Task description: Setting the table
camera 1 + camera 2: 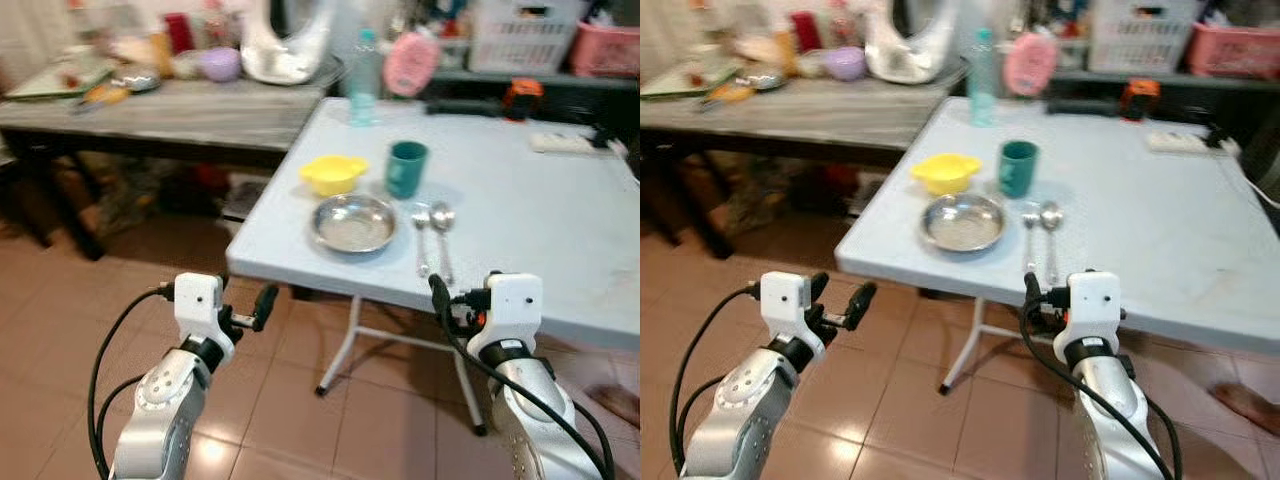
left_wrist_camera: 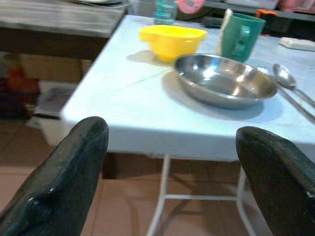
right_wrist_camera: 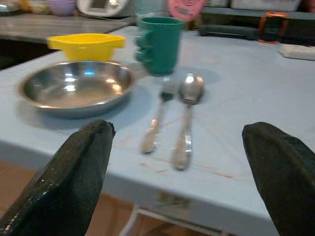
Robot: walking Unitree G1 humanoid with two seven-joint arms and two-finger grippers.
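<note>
spoon (image 3: 187,115) lies beside fork (image 3: 157,118); plate (image 2: 224,81) nearer left pincer (image 2: 172,187).

One steel plate (image 1: 353,222), one yellow bowl (image 1: 333,173), one green cup (image 1: 406,168), one fork (image 1: 422,238), one spoon (image 1: 443,233).

On the table (image 1: 560,230), the plate (image 1: 353,222) lies near the front edge with the bowl (image 1: 334,173) just behind it to the left, the cup (image 1: 406,168) behind it to the right, and the fork (image 1: 421,236) and spoon (image 1: 443,235) side by side just right of it.
</note>
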